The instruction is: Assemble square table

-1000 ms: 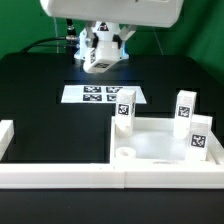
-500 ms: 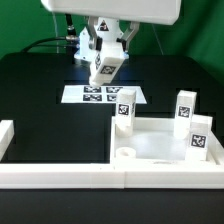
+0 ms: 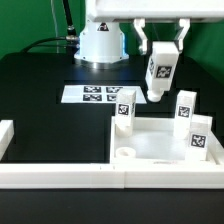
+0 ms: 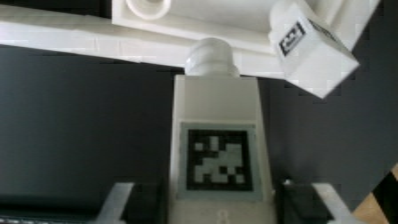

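The hand [image 3: 160,62] pinches a tagged white leg [image 3: 159,74] in the air above the square tabletop [image 3: 160,150] on the black bench [image 3: 50,115].

Exterior view: frontal, slightly raised, distant. Wrist view: close, looking down the white tagged plastic leg block [image 4: 221,140] [image 3: 159,70], visible in both.

Arm [image 3: 140,10] cropped above, tabletop [image 3: 160,150] front hidden behind border bar [image 3: 110,176]
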Motion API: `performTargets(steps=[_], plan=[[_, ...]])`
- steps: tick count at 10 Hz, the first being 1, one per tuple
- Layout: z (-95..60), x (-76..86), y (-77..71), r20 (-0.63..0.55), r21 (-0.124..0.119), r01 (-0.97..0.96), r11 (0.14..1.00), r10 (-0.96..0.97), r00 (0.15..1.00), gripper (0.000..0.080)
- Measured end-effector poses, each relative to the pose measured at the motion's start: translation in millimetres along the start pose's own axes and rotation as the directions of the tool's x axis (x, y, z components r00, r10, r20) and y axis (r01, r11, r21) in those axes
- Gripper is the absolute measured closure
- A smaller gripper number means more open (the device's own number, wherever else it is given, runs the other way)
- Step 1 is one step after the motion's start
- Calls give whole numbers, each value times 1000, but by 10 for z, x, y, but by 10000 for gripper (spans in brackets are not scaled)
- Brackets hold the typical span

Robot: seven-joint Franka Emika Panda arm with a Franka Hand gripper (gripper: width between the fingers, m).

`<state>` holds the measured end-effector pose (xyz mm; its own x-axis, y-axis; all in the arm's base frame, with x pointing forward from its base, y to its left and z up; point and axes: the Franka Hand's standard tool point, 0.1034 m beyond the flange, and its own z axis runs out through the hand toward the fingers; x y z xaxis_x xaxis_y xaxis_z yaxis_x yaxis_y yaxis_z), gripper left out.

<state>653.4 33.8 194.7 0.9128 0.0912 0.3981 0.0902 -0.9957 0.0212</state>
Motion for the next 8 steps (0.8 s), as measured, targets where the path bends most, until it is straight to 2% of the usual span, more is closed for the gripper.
performTargets(steps=[3, 4, 5, 6, 7, 8], plan=[[12, -22, 30, 5, 2, 15, 1000, -15, 1000, 511], [3, -100, 222, 20, 50, 48, 998, -49, 999, 511], [7, -123, 433, 15, 59, 19, 998, -20, 1000, 511], [23, -141, 542, 8, 69, 39, 997, -39, 999, 511], [46, -134, 635, -16, 56, 21, 998, -20, 1000, 511], [48, -116, 697, -47, 33, 14, 999, -12, 999, 511]])
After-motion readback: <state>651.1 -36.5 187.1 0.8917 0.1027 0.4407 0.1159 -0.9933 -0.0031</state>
